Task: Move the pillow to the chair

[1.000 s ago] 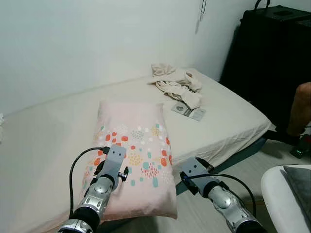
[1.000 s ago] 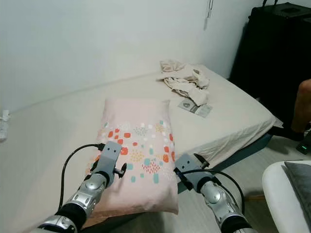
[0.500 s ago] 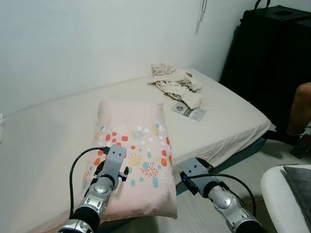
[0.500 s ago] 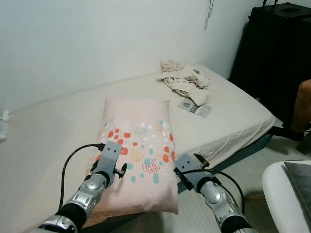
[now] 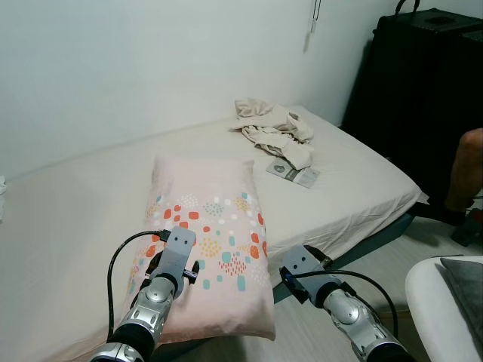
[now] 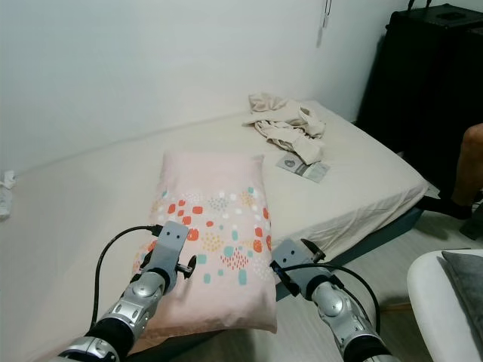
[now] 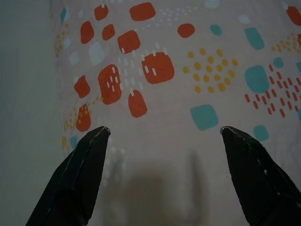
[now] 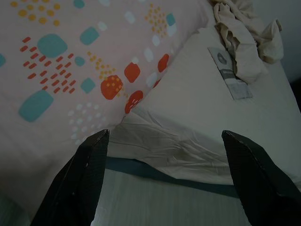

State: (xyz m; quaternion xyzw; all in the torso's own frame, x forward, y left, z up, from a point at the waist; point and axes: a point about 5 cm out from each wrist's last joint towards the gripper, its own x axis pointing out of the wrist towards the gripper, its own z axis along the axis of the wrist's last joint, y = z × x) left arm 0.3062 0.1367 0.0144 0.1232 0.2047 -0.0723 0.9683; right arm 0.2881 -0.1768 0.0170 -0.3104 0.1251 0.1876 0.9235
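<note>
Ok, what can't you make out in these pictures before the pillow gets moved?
- Chair: eye views, cut off by the frame corner.
- Person's leg: cut off by the right edge.
- Packet on the bed: print too small.
- Pillow near end: hidden behind the left gripper.

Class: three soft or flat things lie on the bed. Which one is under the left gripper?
The pink pillow with coloured spots; the left gripper hovers open over it, unlike the crumpled beige cloth and grey packet.
</note>
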